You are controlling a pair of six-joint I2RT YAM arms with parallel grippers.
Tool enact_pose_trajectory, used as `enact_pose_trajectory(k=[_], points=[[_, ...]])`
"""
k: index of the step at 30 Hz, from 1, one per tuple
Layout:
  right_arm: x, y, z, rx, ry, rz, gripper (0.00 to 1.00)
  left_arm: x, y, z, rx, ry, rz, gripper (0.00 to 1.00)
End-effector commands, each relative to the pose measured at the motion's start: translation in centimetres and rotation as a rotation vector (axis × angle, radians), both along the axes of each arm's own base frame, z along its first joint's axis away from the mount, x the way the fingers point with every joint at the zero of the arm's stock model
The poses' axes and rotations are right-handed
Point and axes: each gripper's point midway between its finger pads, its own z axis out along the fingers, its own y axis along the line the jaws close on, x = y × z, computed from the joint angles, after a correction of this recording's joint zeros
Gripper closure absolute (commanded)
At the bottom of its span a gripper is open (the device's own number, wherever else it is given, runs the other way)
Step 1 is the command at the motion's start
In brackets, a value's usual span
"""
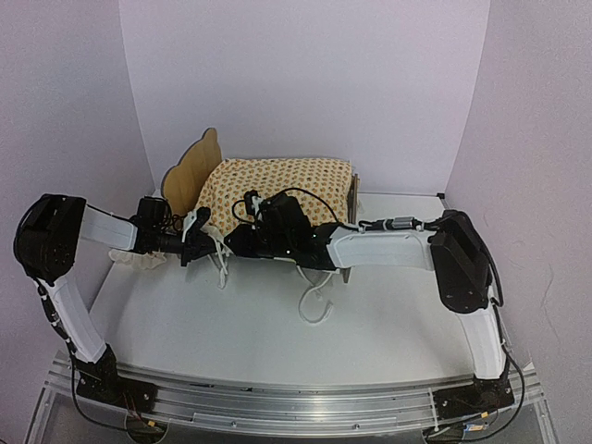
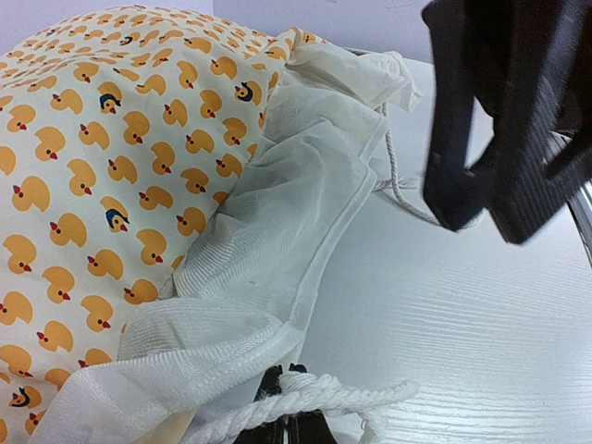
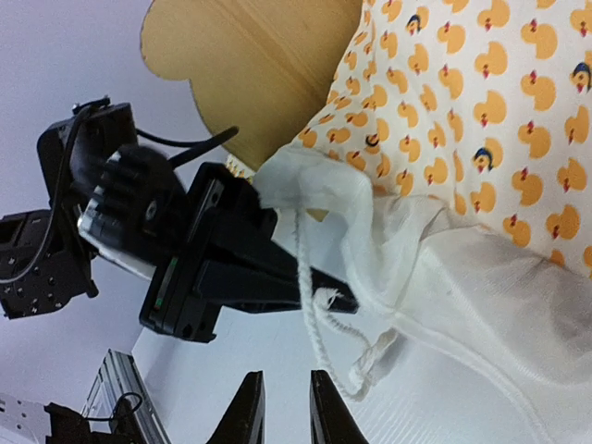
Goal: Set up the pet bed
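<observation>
Frame of pet bed (image 1: pixel 191 171) lay mostly hidden under duck-print cushion (image 1: pixel 277 180); left pincer (image 3: pixel 340 297) closed, tips beneath drawstring (image 2: pixel 310 398); right pincer (image 3: pixel 285 412) stood slightly parted, empty.

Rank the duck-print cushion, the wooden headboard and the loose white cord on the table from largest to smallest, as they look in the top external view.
1. duck-print cushion, clearly the largest.
2. wooden headboard, though the cushion hides part of it.
3. loose white cord, a thin loop, the smallest.

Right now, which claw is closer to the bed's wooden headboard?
Left. The left claw sits close beside the headboard, against the white netting. The right claw is farther back, with the left claw between it and the headboard.
</observation>
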Motion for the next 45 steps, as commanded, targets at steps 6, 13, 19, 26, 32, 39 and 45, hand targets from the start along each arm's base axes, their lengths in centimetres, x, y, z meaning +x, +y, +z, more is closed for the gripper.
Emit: enact_pose_trajectory(k=[6, 13, 19, 26, 32, 39, 45], points=[[3.2, 2.3, -2.4, -0.047, -0.035, 0.005, 0.8, 0.4, -0.6, 1.1, -0.015, -0.051, -0.047, 1.0], [3.2, 2.8, -3.3, -0.065, -0.043, 0.025, 0.84, 0.6, -0.6, 1.2, -0.014, -0.048, -0.045, 1.0], [1.3, 4.3, -4.6, -0.058, -0.016, 0.112, 0.78, 0.9, -0.6, 1.1, -0.007, -0.05, -0.036, 1.0], [0.5, 4.4, -3.8, -0.062, -0.042, 0.146, 0.74, 0.9, -0.5, 0.9, 0.003, -0.05, -0.035, 1.0], [0.7, 4.7, -2.9, -0.047, -0.059, 0.144, 0.71, 0.8, -0.5, 0.9, 0.013, -0.065, -0.043, 1.0], [2.3, 4.9, -4.4, -0.07, -0.075, 0.076, 0.72, 0.6, -0.7, 1.1, 0.006, -0.065, -0.059, 1.0], [2.9, 5.5, -4.4, -0.077, -0.095, 0.074, 0.83, 0.5, -0.7, 1.2, 0.006, -0.061, -0.059, 1.0]])
